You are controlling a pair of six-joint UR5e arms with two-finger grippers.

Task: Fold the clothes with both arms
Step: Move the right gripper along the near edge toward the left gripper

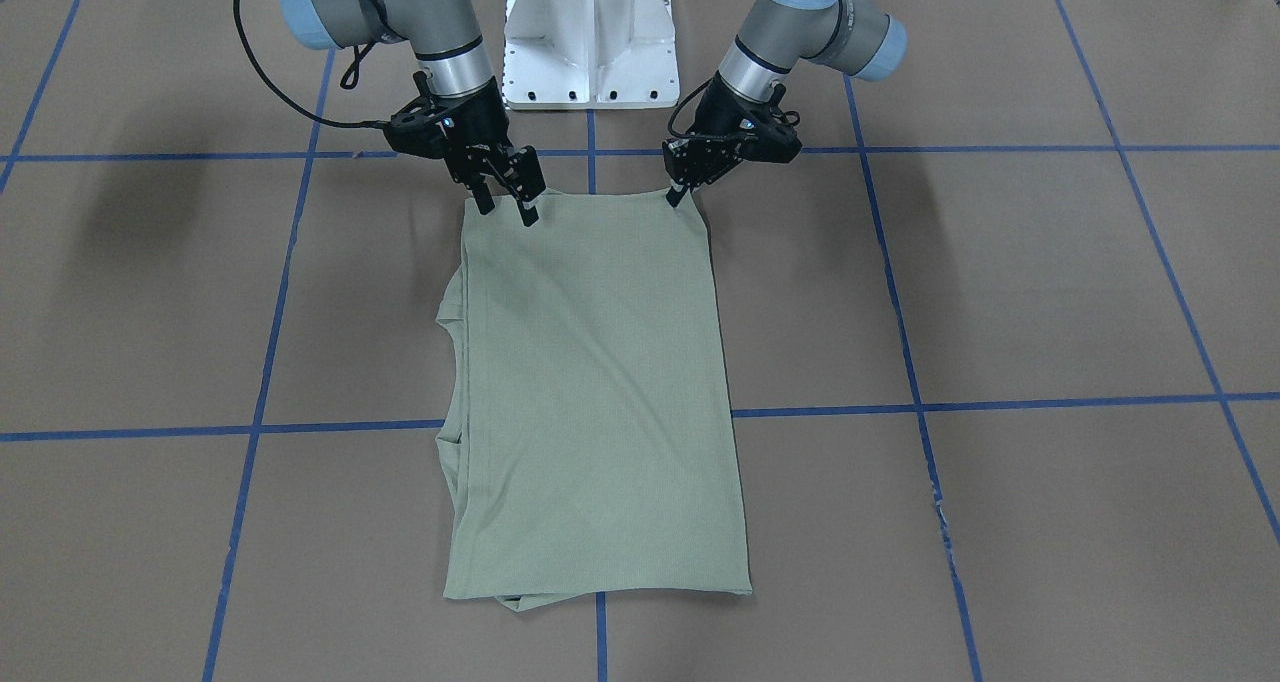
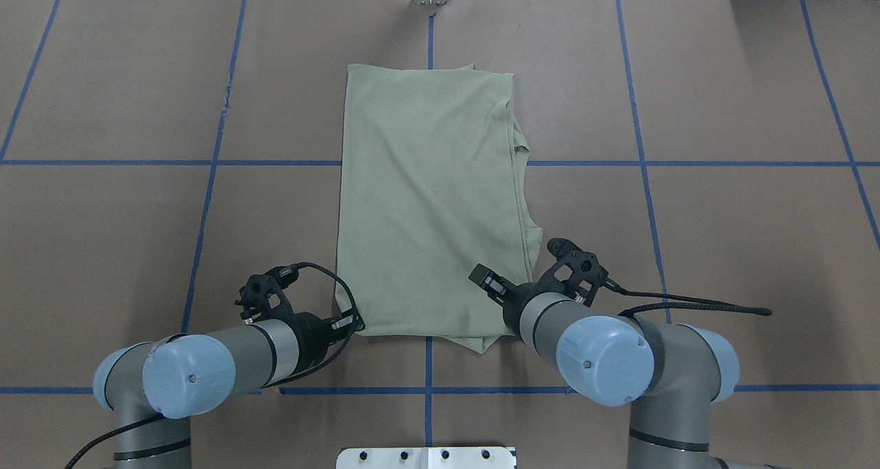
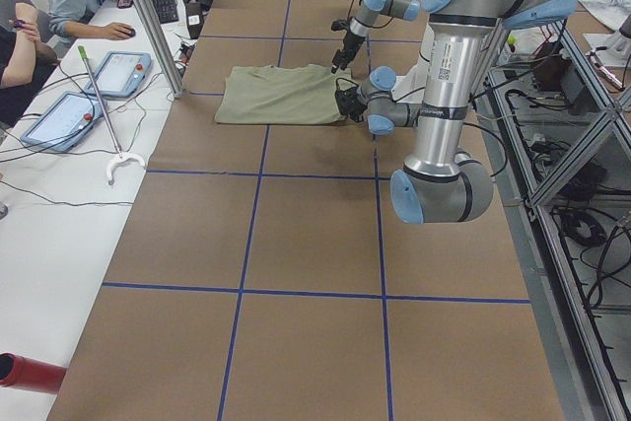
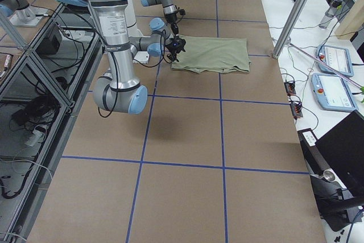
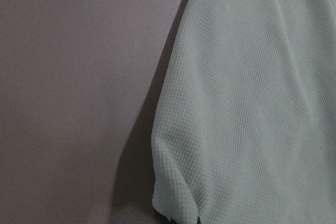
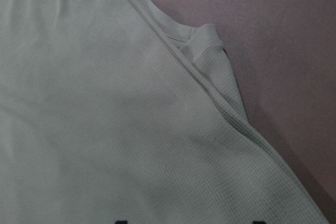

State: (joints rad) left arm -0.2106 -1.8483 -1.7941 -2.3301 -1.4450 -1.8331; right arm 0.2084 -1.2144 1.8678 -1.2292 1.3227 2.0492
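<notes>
shirt (image 2: 430, 201) is lying flat mid-surface (image 2: 722, 235), folded into a strip, with its long axis running 12–6 in the overhead view and stretching toward 12 from both arms; left end effector (image 1: 679, 198) is sitting at the 7 o'clock hem corner, fingers together, probably pinching cloth (wrist view too tight to confirm); right end effector (image 1: 503, 207) is straddling the hem near the 5 o'clock corner, fingers apart, both wrists angling down.

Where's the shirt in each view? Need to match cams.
Front-facing: shirt centre.
Overhead: shirt centre.
Exterior left: shirt upper middle.
Exterior right: shirt upper middle.
Left wrist: shirt right half.
Right wrist: shirt lower left.
Shared landmark: blue tape line crossing under it, in all four exterior views.
</notes>
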